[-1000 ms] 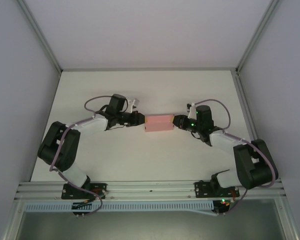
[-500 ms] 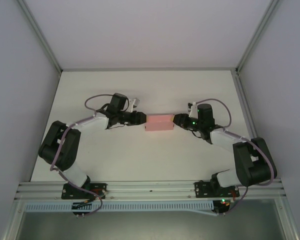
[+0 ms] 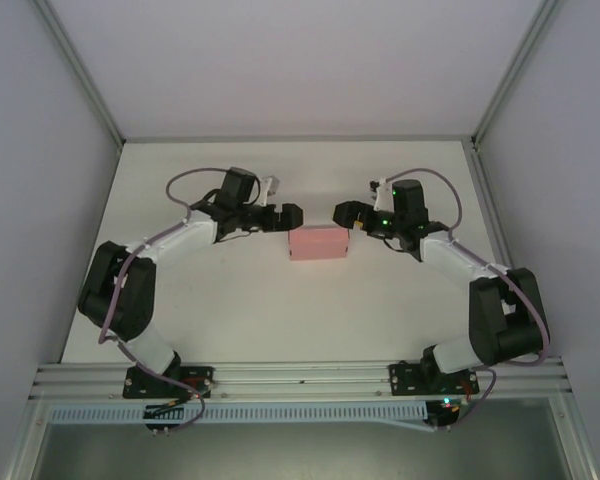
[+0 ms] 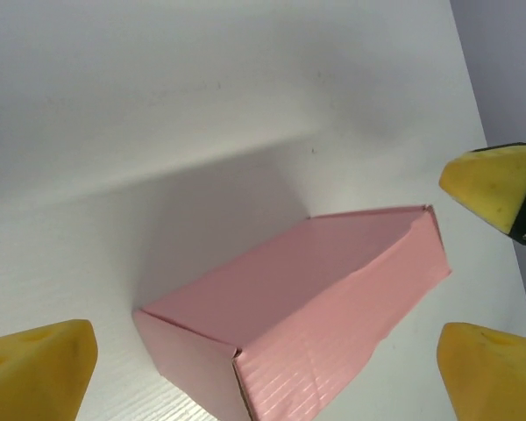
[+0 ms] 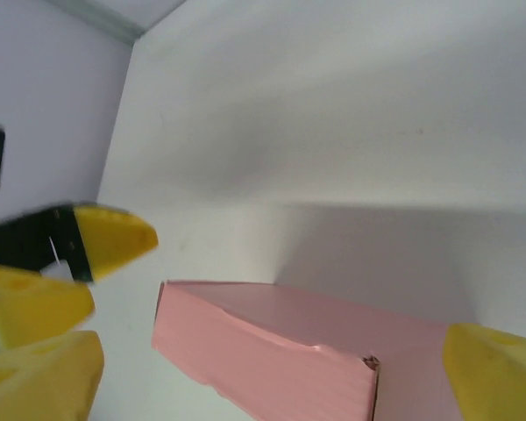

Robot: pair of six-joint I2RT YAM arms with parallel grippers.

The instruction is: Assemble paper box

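Paper box (image 3: 318,243) ungripped — left pincer (image 3: 288,216) and right pincer (image 3: 342,212) spread wide, empty, near its far corners. Closed, flat on tabletop (image 3: 280,320). Probably light, thin-walled, easily dented — best pinched gently across short ends.

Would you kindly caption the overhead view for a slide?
Pink box on the table; open left gripper and open right gripper near its ends, neither holding it.

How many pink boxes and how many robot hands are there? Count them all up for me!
Pink paper box: 1
Robot hands: 2, the left hand and the right hand
Total: 3
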